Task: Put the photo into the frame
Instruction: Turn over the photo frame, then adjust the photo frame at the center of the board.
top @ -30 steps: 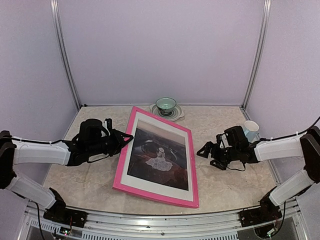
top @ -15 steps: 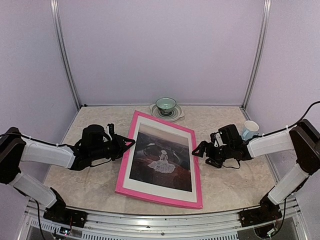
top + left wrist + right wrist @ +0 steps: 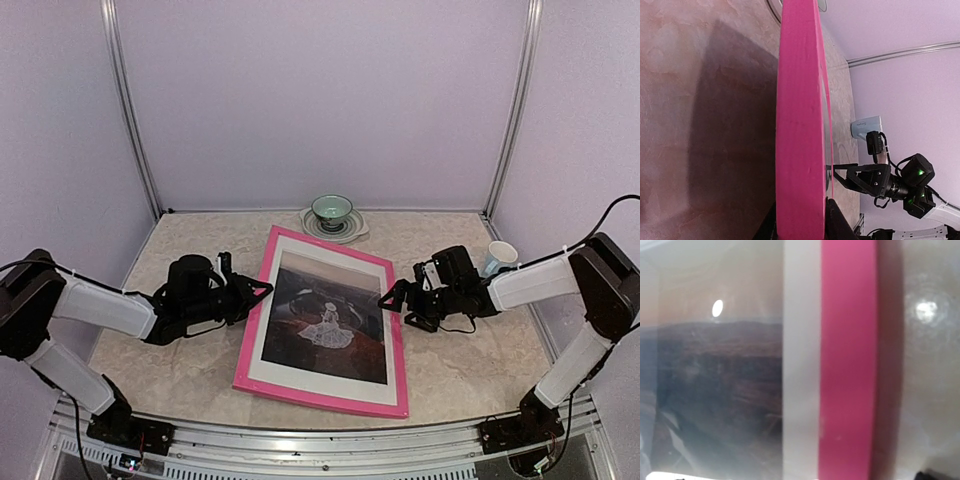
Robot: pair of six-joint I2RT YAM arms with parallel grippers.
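Observation:
The pink frame (image 3: 252, 340) is tilted over the table's middle, its left side raised, with the dark photo (image 3: 325, 310) of a figure in white behind its glass, inside a white mat. My left gripper (image 3: 258, 290) is shut on the frame's left rim. In the left wrist view the pink rim (image 3: 797, 125) sits between my two fingers, and a wide shadow lies beside it. My right gripper (image 3: 392, 305) is open at the frame's right rim, one finger reaching over it. The right wrist view looks down on that rim (image 3: 847, 365), the mat (image 3: 801, 365) and the photo (image 3: 715, 380).
A green bowl on a saucer (image 3: 332, 211) stands at the back, just beyond the frame's far corner. A white and blue cup (image 3: 500, 256) stands at the right behind my right arm. The table's front edge runs close to the frame's near side.
The frame has slid and turned a little to the right with my left gripper on it. My right gripper has moved left, from clear of the frame to its right rim.

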